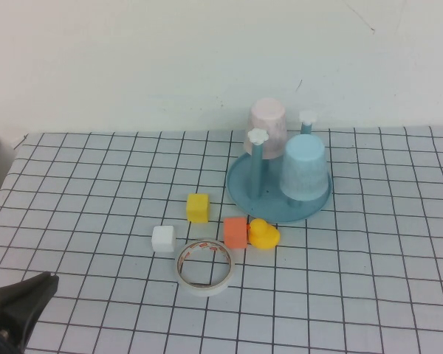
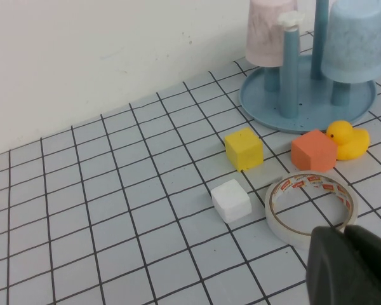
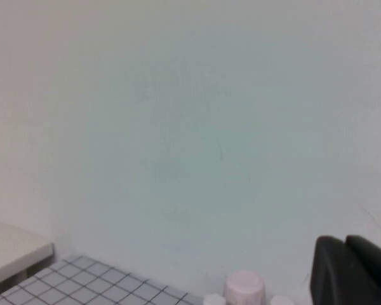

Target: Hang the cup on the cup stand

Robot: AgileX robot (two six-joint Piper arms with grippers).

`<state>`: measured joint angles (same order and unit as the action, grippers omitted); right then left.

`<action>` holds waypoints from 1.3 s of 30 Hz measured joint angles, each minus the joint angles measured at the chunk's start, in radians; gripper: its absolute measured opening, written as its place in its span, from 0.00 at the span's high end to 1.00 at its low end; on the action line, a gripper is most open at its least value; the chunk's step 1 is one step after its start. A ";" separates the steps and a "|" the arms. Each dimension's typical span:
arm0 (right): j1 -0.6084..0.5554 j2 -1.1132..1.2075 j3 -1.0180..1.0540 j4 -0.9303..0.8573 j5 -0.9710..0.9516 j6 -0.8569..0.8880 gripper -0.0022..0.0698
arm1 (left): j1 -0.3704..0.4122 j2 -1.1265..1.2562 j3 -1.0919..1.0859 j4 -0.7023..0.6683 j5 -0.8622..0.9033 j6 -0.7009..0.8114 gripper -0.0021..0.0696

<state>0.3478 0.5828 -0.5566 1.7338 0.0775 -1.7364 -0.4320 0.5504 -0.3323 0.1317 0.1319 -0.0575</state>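
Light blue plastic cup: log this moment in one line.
light blue plastic cup: inverted on teal cup stand | left gripper: shut, near-left | right gripper: shut, raised

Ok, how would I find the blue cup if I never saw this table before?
Look for the round teal cup stand near the wall. Two cups sit upside down on its pegs. The cup you want is the light blue one at the front right; the pale pink cup stands behind it.

Your left gripper is raised over the near left corner of the table, its dark fingers pressed together and holding nothing. Your right gripper is raised well above the table, fingers closed together, nothing between them.
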 joint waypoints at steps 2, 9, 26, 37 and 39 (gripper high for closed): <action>0.000 -0.097 0.057 0.000 0.001 -0.010 0.97 | 0.000 0.000 0.000 0.000 0.002 0.000 0.97; 0.000 -0.326 0.219 0.000 -0.021 -0.021 0.97 | 0.000 0.000 0.000 0.000 0.006 0.000 0.97; -0.002 -0.470 0.322 0.009 -0.301 -0.226 0.97 | 0.000 0.000 0.000 0.000 0.006 0.000 0.97; -0.295 -0.480 0.484 -1.388 -0.168 1.290 0.97 | 0.000 0.000 0.000 0.002 0.006 0.000 0.97; -0.365 -0.501 0.488 -1.622 -0.026 1.589 0.97 | 0.000 0.000 0.000 0.002 0.008 0.000 0.97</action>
<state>-0.0170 0.0817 -0.0690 0.1117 0.0511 -0.1472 -0.4320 0.5504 -0.3323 0.1337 0.1395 -0.0575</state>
